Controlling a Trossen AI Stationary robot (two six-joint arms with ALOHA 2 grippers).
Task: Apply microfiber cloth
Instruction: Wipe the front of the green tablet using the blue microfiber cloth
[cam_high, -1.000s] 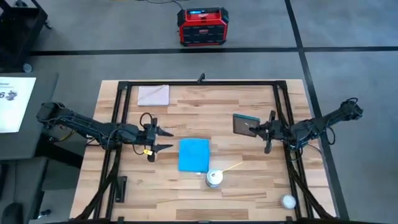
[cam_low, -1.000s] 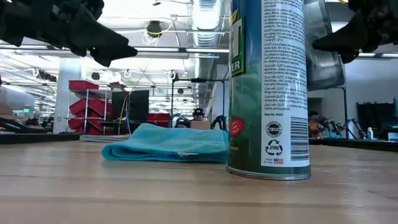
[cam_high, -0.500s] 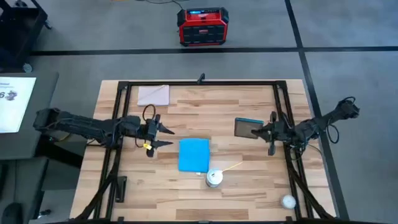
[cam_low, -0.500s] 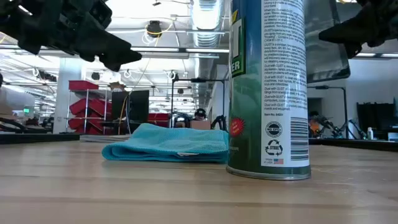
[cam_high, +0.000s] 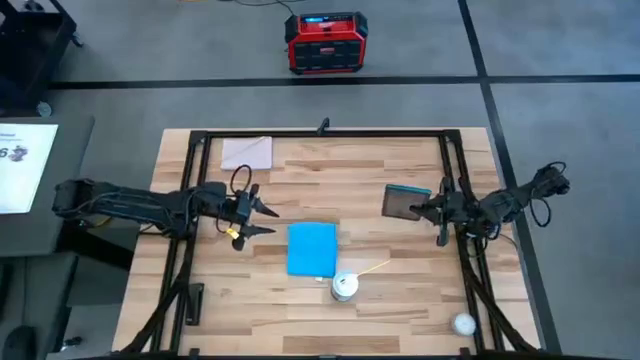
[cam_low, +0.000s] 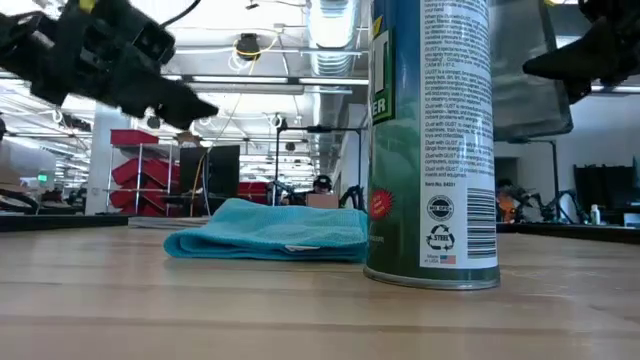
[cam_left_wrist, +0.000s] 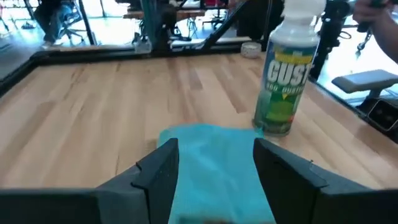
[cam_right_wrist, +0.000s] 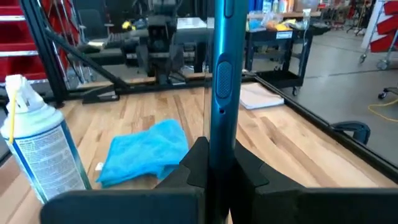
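From above, our left gripper (cam_high: 262, 220) hangs spread and empty beside the cloth (cam_high: 312, 248) lying mid-worktop nearer the front edge, ready to grasp it, while in the right wrist view our right gripper (cam_right_wrist: 214, 163) clamps the tablet (cam_right_wrist: 222, 68) upright for wiping

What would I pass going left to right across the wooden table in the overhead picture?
Left gripper, open → microfiber cloth → spray can → dark teal device, held on edge by the right gripper.
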